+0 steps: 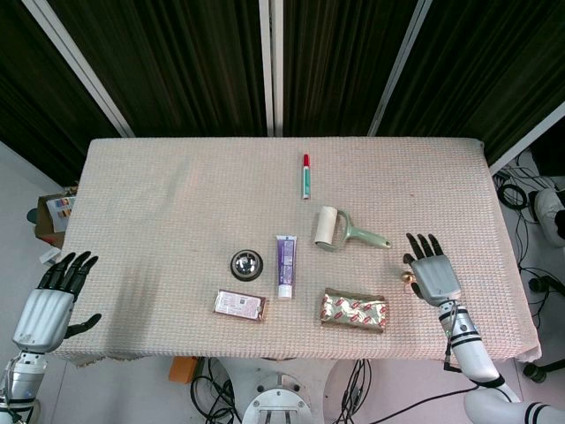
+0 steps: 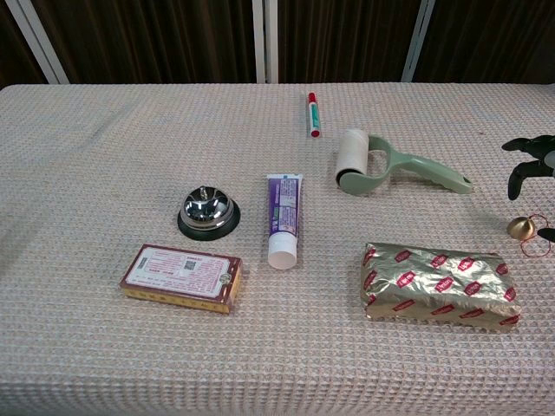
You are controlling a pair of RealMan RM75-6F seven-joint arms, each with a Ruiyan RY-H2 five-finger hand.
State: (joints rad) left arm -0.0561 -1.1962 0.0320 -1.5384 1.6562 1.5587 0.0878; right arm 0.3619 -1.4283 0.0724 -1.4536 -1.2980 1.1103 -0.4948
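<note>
My right hand (image 1: pixel 433 269) hovers open over the table's right side, fingers spread; in the chest view only its dark fingertips (image 2: pixel 531 158) show at the right edge. A small gold bell (image 2: pixel 519 228) with a red string lies just beside it, also seen as a gold bell (image 1: pixel 409 277) at the hand's left. My left hand (image 1: pixel 53 300) is open, off the table's front-left corner, holding nothing. Between the hands lie a silver call bell (image 1: pixel 246 263), a purple tube (image 1: pixel 285 264), a flat box (image 1: pixel 240 305), a gold foil packet (image 1: pixel 354 310) and a lint roller (image 1: pixel 340 230).
A red-capped marker (image 1: pixel 305 174) lies toward the back centre. The table (image 1: pixel 159 194) wears a beige waffle cloth. Dark curtains stand behind. Cables and a cardboard box sit on the floor at the sides.
</note>
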